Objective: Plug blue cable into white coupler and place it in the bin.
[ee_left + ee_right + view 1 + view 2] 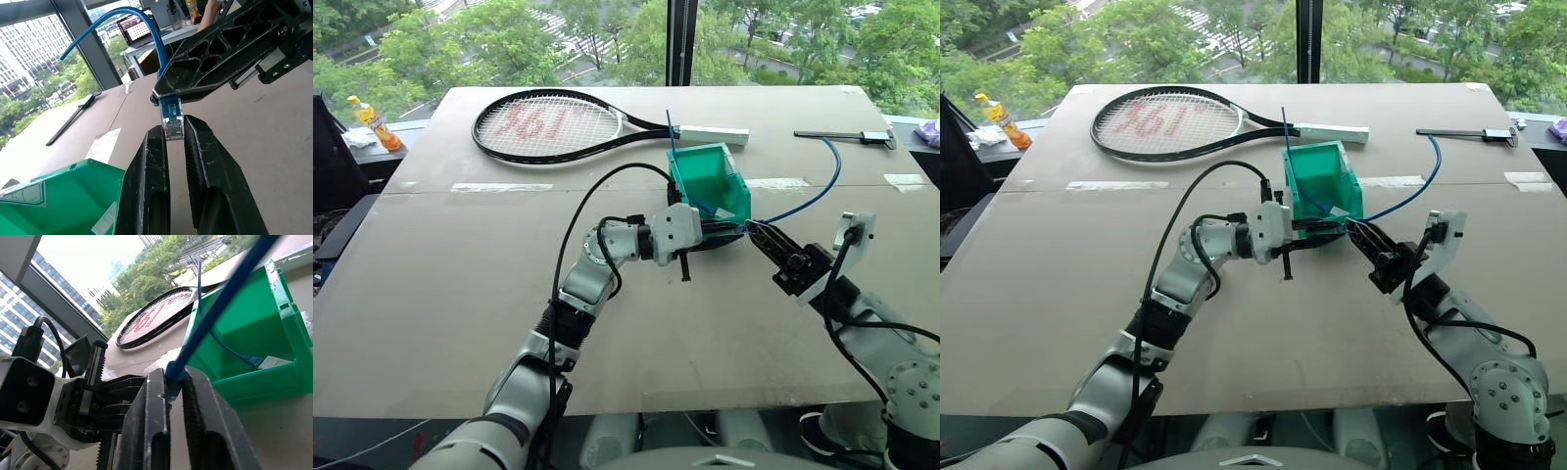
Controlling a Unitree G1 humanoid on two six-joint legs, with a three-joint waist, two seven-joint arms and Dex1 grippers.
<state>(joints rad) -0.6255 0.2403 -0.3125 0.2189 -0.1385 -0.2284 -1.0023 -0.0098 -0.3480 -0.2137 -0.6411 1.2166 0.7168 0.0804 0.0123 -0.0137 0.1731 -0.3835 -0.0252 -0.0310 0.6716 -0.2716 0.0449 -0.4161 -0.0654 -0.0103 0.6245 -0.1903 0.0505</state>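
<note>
Both our grippers meet over the table, clamped at one plug end of the blue cable (815, 193), just in front of the bin (710, 176)

Our right gripper (175, 377) is clenched on the blue cable right behind its clear plug, and our left gripper (175, 128) is closed with that plug tip sitting between its fingertips; we cannot make out the white coupler there. From the pinch the cable rises in a loop to the right and back over the tabletop (440, 294). A second blue cable end lies inside the bin beside a small white piece, its cord running up out of the bin past the rear wall. Behind the bin lies a tennis racket (558, 125), and a dark flat tool (847, 135) rests near the far right edge
</note>
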